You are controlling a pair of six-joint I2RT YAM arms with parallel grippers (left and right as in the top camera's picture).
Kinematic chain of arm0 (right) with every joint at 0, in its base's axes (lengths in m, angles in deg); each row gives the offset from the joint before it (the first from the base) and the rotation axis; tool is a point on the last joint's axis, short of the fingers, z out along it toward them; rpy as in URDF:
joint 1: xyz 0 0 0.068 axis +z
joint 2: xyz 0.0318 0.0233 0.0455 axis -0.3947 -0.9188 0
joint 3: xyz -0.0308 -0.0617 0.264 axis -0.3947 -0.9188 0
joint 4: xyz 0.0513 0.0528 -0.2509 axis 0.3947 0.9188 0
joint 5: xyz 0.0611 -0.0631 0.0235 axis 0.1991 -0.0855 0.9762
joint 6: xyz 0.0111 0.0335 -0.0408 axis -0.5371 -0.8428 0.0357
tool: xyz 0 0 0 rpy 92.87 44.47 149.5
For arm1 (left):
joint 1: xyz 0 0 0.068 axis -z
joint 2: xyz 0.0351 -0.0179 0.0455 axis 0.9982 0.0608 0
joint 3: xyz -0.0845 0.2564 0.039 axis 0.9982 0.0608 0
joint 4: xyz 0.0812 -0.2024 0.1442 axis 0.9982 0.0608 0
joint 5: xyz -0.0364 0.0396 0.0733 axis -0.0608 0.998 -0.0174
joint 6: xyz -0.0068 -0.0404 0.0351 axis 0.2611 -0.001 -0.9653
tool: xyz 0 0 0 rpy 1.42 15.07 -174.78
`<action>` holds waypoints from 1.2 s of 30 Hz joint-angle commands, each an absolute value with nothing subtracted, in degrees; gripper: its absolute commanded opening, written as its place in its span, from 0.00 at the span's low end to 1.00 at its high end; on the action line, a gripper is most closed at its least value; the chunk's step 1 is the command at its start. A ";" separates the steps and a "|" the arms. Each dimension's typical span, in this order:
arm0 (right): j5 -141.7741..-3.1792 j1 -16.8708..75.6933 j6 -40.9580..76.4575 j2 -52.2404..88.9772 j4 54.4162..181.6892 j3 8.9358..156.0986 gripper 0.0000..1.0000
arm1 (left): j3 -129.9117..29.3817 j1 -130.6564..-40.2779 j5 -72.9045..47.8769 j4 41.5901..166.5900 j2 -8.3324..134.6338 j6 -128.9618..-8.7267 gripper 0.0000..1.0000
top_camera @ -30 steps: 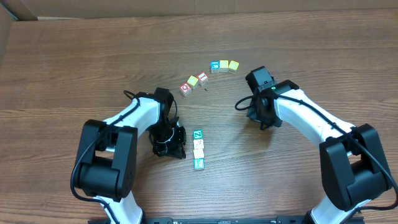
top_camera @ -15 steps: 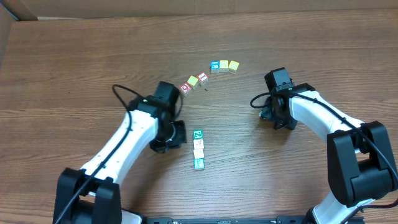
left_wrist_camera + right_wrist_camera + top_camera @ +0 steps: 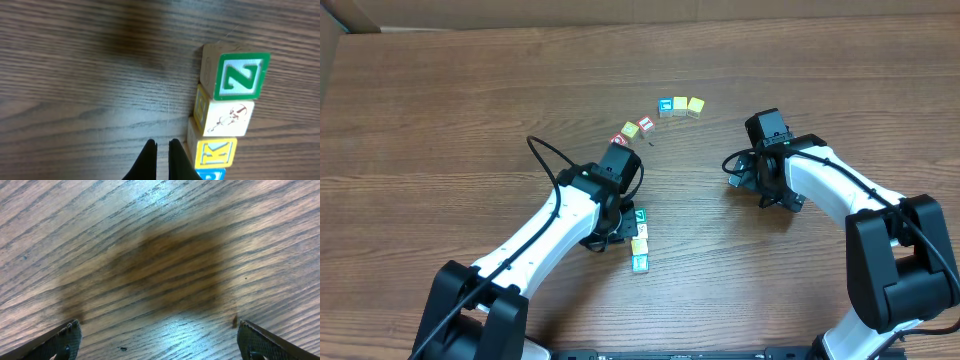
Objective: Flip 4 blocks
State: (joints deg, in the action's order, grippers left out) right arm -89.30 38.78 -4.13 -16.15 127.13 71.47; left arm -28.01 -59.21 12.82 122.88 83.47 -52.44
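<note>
The left gripper [image 3: 161,146] is pinched shut on nothing, its tips just beside the row of four blocks [image 3: 222,120], all touching, with the green Z block [image 3: 240,75] at one end. The right gripper [image 3: 157,327] is spread wide and empty above the table [image 3: 150,240], well apart from them.

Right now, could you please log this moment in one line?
left hand: shut, empty, beside blocks | right hand: open, empty, over table | blocks: four in a row
</note>
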 commanded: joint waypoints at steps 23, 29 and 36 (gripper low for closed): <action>-89.25 38.93 -4.35 -16.44 126.87 70.94 1.00 | -20.12 -58.22 7.57 112.23 83.77 -53.34 0.04; -89.25 38.93 -4.35 -16.44 126.87 70.94 1.00 | -20.12 -58.22 4.23 111.60 83.77 -53.27 0.04; -89.25 38.93 -4.33 -16.44 126.89 70.94 1.00 | -20.12 -58.22 3.97 111.47 83.77 -53.25 0.04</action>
State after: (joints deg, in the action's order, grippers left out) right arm -89.30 38.78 -4.15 -16.15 127.07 71.47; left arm -20.54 -58.73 5.21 111.58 83.55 -52.53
